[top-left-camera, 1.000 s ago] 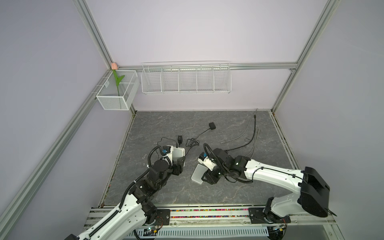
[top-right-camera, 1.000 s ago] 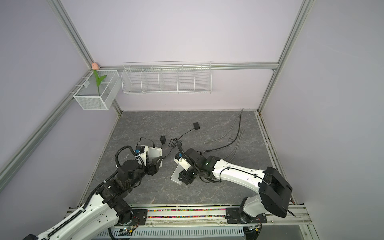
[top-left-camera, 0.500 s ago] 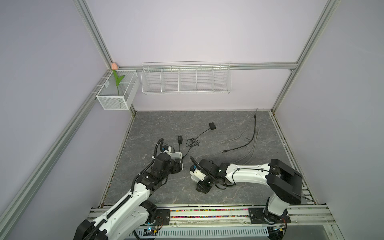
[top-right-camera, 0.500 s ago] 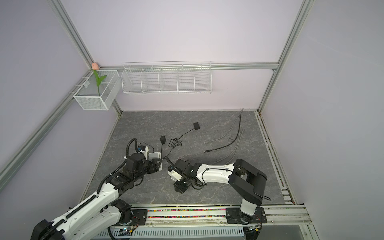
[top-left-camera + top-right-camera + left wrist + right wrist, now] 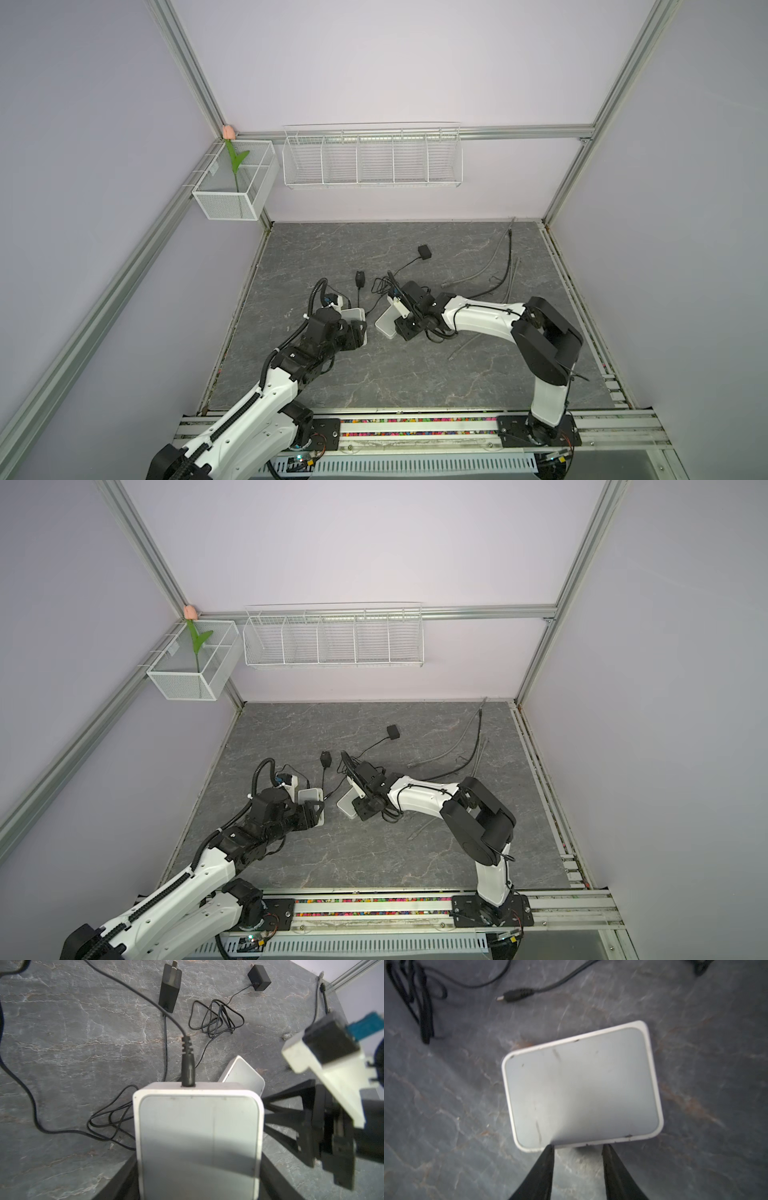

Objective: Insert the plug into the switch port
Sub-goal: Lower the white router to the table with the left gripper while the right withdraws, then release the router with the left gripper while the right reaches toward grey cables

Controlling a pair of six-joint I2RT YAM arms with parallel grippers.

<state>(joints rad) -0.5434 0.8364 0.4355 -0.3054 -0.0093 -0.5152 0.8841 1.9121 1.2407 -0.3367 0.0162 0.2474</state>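
Gripping the white switch (image 5: 197, 1136) by its sides, the left fingers (image 5: 124, 1182) hold it left of the counter's (image 5: 415, 374) middle, with the black plug (image 5: 188, 1068) seated in its port (image 5: 188, 1085). The right fingers (image 5: 544, 1174) stand apart, holding nothing, tips at the edge of a second switch (image 5: 581, 1088) at mid-counter; a loose plug (image 5: 517, 995) lies near it.

Two switches (image 5: 197, 1136) (image 5: 243, 1076), two adapters (image 5: 169, 991) (image 5: 259, 977)

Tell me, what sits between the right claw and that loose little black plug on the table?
A white switch. In the right wrist view it fills the stretch from the right claw to the loose barrel plug.
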